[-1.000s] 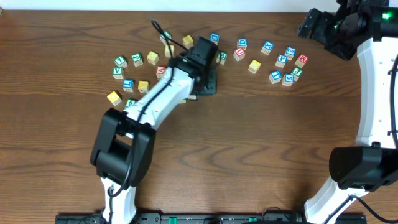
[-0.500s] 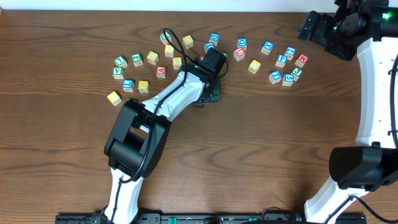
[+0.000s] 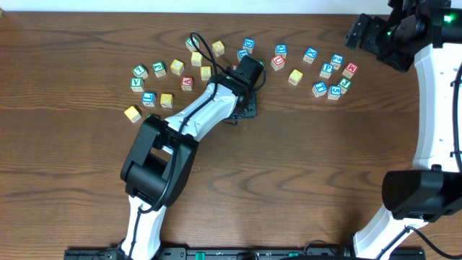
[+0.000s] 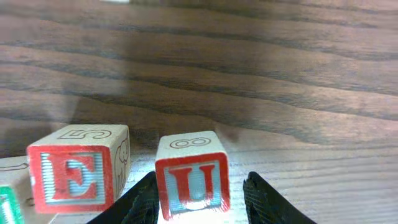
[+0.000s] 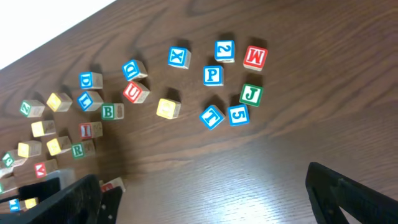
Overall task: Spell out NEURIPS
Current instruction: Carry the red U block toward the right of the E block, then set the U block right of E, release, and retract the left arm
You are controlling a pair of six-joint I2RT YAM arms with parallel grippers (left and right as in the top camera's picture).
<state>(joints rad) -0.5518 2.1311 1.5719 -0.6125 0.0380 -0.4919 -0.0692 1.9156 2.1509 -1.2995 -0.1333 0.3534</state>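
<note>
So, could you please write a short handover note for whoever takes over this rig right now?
Left pincer: open, straddling the red U block, which stands on the table beside the red E block.
Right pincer: open, empty, held above the table.
Done: E and U sit side by side. A green-lettered block left of E is cut off and unreadable.
Left: probably R, I, P, S. The green R block, red I block and blue P block lie loose in the scatter. I cannot pick out an S for certain.
</note>
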